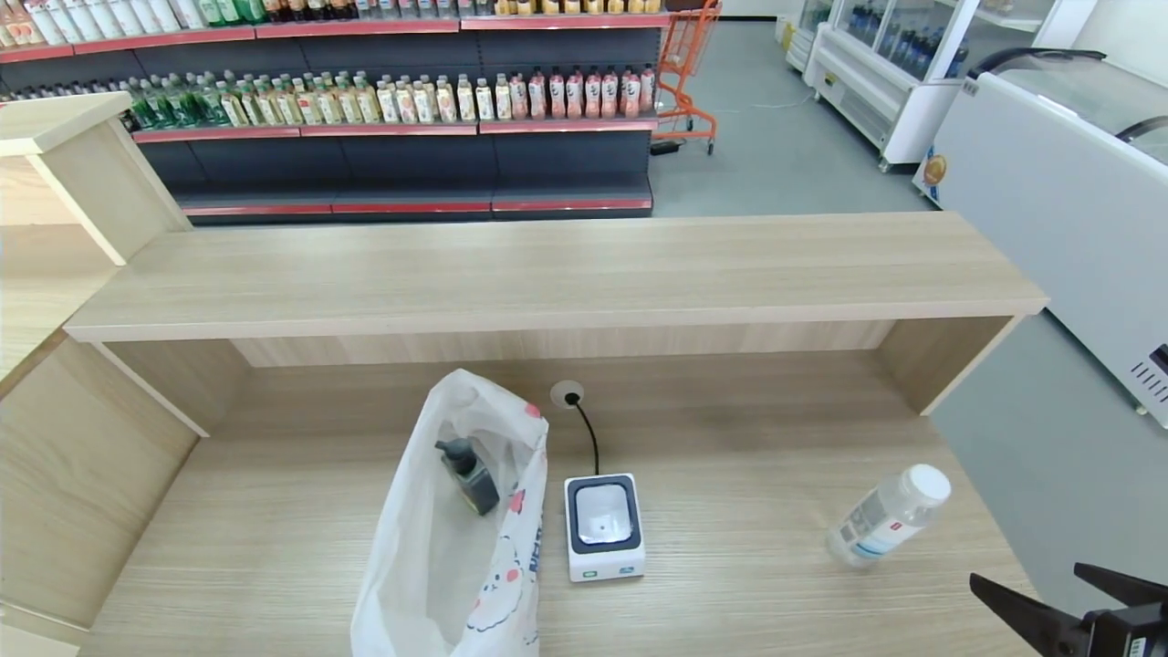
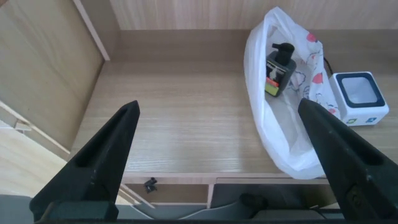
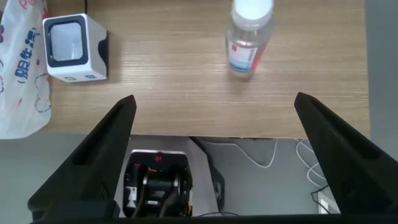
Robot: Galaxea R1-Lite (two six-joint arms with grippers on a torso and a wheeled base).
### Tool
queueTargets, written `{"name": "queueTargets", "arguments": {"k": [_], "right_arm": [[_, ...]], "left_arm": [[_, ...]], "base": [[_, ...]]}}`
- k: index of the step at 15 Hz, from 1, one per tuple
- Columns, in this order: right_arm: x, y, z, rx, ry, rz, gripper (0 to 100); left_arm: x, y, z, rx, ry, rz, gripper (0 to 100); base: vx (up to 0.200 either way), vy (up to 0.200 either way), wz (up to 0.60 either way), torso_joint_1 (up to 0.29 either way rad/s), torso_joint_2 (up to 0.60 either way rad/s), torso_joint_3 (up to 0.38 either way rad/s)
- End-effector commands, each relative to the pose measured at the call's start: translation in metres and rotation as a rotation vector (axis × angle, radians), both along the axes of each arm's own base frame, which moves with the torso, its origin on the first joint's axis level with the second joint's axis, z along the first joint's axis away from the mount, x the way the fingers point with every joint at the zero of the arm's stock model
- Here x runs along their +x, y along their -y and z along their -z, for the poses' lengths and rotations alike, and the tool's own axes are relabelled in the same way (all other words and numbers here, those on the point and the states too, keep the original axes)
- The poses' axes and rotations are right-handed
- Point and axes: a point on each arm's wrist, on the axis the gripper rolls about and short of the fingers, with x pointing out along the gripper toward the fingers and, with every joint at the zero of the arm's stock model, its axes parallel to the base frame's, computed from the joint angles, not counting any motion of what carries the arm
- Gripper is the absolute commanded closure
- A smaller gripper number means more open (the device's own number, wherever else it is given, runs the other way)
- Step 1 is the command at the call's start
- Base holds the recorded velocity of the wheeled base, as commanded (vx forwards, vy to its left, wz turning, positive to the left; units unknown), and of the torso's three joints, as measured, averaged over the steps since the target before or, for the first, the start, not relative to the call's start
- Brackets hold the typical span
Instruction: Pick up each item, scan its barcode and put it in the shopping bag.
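Left gripper (image 2: 219,104): carried two matte black fingers, flat-faced, each tapering from a broad base to a blunt tip, set wide apart. Right gripper (image 1: 1027,573), well to the right of the scanner (image 1: 602,525): bore the same black tapered pair, likewise parted.

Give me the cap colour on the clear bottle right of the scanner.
White cap on the bottle; clearest in the right wrist view.

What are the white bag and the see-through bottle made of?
The shopping bag looks like thin, soft plastic: it crinkles and sags. The clear bottle seems hard, glossy plastic with a white cap, though glass can't be ruled out.
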Motion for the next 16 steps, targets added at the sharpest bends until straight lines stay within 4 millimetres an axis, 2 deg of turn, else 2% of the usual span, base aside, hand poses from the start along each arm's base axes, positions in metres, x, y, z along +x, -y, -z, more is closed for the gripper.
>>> {"name": "queueTargets", "arguments": {"k": [1,4,10,13,16], "right_arm": [[-0.002,0.0,-0.002,0.005,0.017,-0.003,0],[-0.004,0.001,0.0,0.003,0.009,-0.004,0],[-0.015,0.004,0.001,0.0,-0.001,-0.001,0],[-0.02,0.006,0.0,0.002,0.008,0.003,0],[-0.02,0.007,-0.002,0.002,0.022,0.024,0]], "left_arm": [[0.0,0.0,0.0,-0.003,0.0,0.0,0],[0.0,0.0,0.0,-0.002,0.0,0.0,0],[0.0,0.0,0.0,-0.006,0.0,0.0,0],[0.0,0.0,0.0,0.003,0.0,0.001,0],[0.0,0.0,0.0,0.003,0.0,0.0,0]], "base": [[0.0,0.0,0.0,0.0,0.0,0.0],[0.0,0.0,0.0,0.0,0.0,0.0],[-0.2,0.0,0.0,0.005,0.0,0.003],[0.0,0.0,0.0,0.0,0.0,0.0],[0.0,-0.2,0.0,0.009,0.0,0.006]]}}
